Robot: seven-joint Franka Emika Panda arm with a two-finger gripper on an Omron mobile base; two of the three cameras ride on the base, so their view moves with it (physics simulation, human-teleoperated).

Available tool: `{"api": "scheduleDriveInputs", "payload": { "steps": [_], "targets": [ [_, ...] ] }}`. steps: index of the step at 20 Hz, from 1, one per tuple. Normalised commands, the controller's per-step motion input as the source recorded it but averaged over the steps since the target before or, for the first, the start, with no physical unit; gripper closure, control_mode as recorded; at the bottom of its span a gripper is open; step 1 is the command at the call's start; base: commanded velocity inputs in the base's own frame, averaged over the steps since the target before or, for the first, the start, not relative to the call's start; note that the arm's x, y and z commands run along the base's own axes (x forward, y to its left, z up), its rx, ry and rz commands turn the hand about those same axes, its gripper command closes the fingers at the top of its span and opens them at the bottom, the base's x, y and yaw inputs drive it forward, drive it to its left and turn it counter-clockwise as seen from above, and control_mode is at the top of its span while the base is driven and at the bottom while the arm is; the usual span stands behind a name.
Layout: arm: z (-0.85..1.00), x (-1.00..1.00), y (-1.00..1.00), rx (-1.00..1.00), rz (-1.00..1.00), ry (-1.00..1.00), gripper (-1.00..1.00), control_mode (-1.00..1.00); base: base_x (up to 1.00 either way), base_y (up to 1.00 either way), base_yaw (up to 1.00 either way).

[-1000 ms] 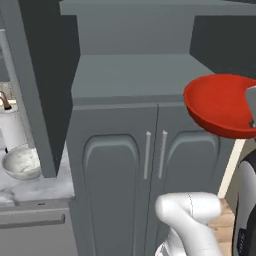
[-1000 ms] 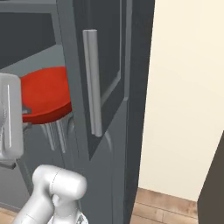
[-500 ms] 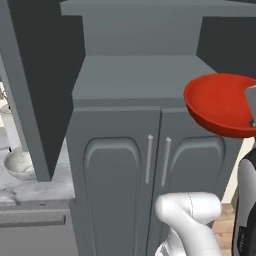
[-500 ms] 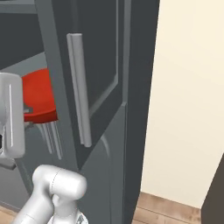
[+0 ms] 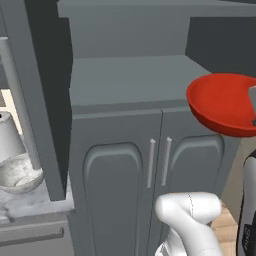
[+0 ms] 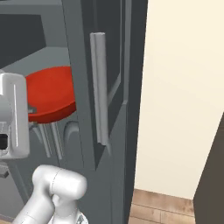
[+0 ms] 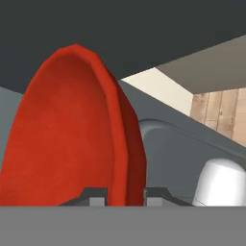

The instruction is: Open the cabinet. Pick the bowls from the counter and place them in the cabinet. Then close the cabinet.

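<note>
Cabinet [image 5: 125, 80] doors stand open, so step one is complete. I hold the red bowl [image 5: 222, 102] by its rim in the closed gripper [image 7: 126, 194], raised at shelf level just outside the open cabinet. Marbled bowl [image 5: 17, 175] remains on the bench [image 5: 30, 210]; placing both and closing remain.

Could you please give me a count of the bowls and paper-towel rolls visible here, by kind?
Glossy red shallow bowl, held in the gripper: 1
White-grey marbled bowl on the white marble counter: 1
White paper-towel roll: 1
Total: 3
</note>
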Motion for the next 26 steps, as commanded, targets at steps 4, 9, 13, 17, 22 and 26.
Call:
{"api": "scheduleDriveInputs", "payload": {
  "steps": [4,9,13,17,22,26],
  "targets": [
    [0.00,0.00,0.00,0.00,0.00,0.00,1.00,1.00,0.99,0.13,-0.19],
    [0.09,0.00,0.05,0.00,0.00,-0.06,1.00,-1.00,0.38,0.07,-0.01],
    [0.24,0.03,0.08,0.03,0.05,-0.11,1.00,-1.00,0.00,0.00,0.00],
    [0.12,0.14,0.16,0.03,0.10,-0.07,1.00,-1.00,0.00,0.00,0.00],
    [0.05,0.34,0.11,0.03,0.16,0.00,1.00,-1.00,0.00,0.00,0.00],
    [0.00,0.70,0.08,0.00,0.10,0.00,1.00,-1.00,0.00,0.00,0.00]
  ]
}}
